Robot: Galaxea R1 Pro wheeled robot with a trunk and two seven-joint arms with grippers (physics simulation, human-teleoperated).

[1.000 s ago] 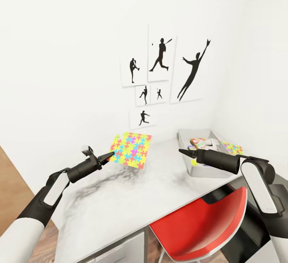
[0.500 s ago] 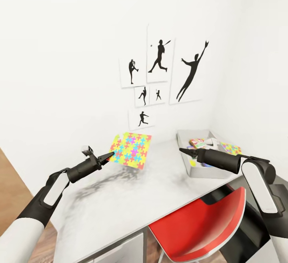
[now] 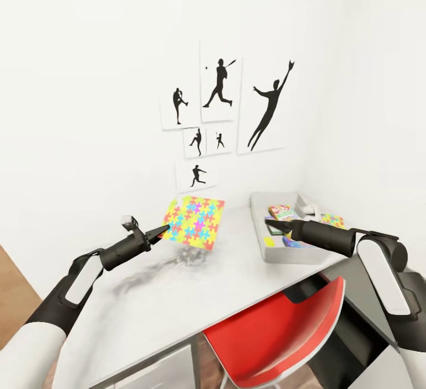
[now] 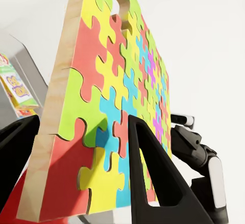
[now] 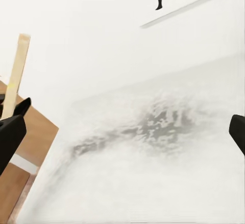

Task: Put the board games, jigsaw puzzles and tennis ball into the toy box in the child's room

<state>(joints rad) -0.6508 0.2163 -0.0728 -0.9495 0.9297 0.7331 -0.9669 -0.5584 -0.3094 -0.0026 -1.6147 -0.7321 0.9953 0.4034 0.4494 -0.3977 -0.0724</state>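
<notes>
Left tool (image 3: 161, 232) pinched on corner of jigsaw puzzle (image 3: 194, 221), fingers (image 4: 153, 183) clamped on both faces; puzzle held tilted above counter (image 3: 195, 294), centre of head frame. Right tool (image 3: 271, 224) at right of frame, over near wall of toy box (image 3: 260, 241), holding nothing; fingers stand wide apart in right wrist view. Box holds printed game boxes (image 3: 280, 212). Second puzzle (image 3: 332, 220) behind box, far right. Red chair (image 3: 278, 336) at lower right.

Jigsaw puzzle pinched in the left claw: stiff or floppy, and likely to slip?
Probably stiff: the jigsaw puzzle stays flat, held by one corner in the left claw. Its thick wooden edge suggests a rigid board. A corner pinch might let it pivot.
</notes>
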